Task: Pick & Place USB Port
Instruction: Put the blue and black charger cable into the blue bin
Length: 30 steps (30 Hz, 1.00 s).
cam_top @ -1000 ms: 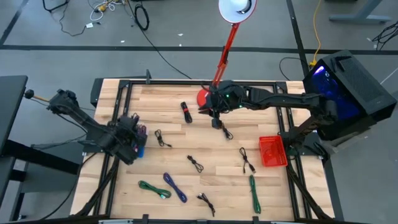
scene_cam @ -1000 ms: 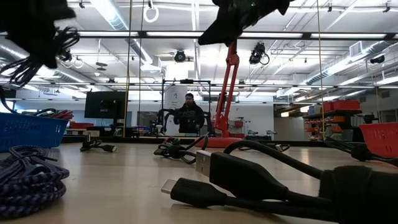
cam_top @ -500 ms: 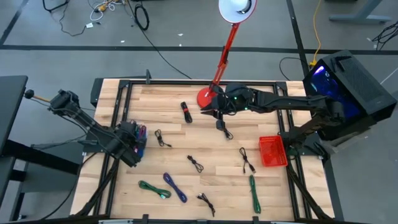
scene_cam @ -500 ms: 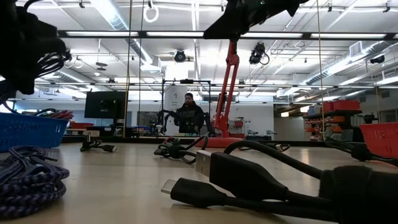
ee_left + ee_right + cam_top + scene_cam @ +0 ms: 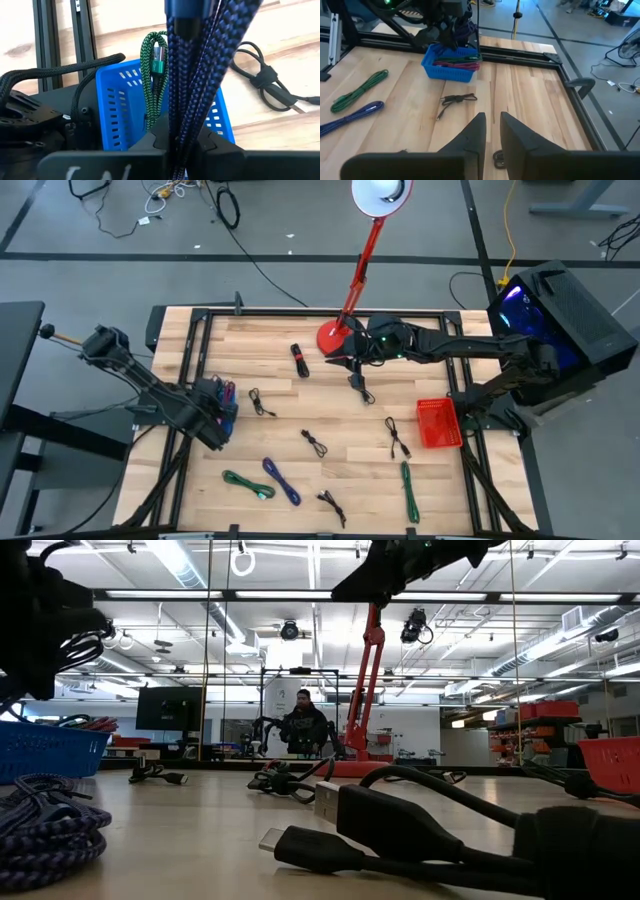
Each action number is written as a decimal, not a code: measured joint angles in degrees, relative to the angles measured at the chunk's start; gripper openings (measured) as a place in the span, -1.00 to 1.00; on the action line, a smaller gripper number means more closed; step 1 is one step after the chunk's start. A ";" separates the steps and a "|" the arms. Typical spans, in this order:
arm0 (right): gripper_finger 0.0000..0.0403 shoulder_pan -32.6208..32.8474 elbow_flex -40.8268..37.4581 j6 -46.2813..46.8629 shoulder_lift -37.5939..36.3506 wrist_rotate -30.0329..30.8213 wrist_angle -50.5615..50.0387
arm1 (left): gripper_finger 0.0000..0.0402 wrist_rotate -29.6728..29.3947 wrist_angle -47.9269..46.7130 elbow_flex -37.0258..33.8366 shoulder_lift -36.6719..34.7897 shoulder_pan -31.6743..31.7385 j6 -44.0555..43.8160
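My left gripper (image 5: 218, 408) is at the table's left, shut on a blue-purple braided cable (image 5: 192, 60), right above the blue basket (image 5: 120, 95). A green cable (image 5: 152, 65) lies in that basket. In the low view this gripper (image 5: 40, 610) is at the upper left, with cable loops beside it. My right gripper (image 5: 346, 362) is high above the table, beside the red lamp base (image 5: 331, 338). It points toward the table's left and is part open. The red basket (image 5: 437, 423) stands at the right. My left gripper pinches several strands of the braided cable (image 5: 186, 112) between its two fingers, coming steeply from above. The strands run on past the fingertips and hang over the basket. My right gripper holds nothing. A small loop (image 5: 497, 159) shows low in the narrow gap between the fingers. The cable lies on the table.
Loose cables lie on the wood: a red-black one (image 5: 298, 360), black ones (image 5: 260, 402) (image 5: 315, 443) (image 5: 397, 438), green ones (image 5: 247, 483) (image 5: 408, 490) and a blue-purple one (image 5: 282, 480). A thick black cable (image 5: 450, 830) lies close to the low camera. A person (image 5: 303, 725) stands in the room behind.
My left gripper has come down toward the blue basket with the braided cable and has tipped more steeply. My right gripper has drawn back a little toward the table's right edge, and the black cable has stayed on the table.
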 joint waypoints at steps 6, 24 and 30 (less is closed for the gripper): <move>-0.72 0.00 0.00 0.11 0.00 -0.04 0.14 | -0.88 1.77 1.58 0.00 1.25 0.00 0.18; -0.72 0.96 0.00 1.07 0.00 -0.07 0.63 | -0.66 -1.19 -0.45 0.00 1.81 1.57 -0.28; -0.72 1.07 0.00 1.20 0.00 -0.07 0.62 | -0.66 -1.74 -0.51 0.00 1.81 1.55 -1.07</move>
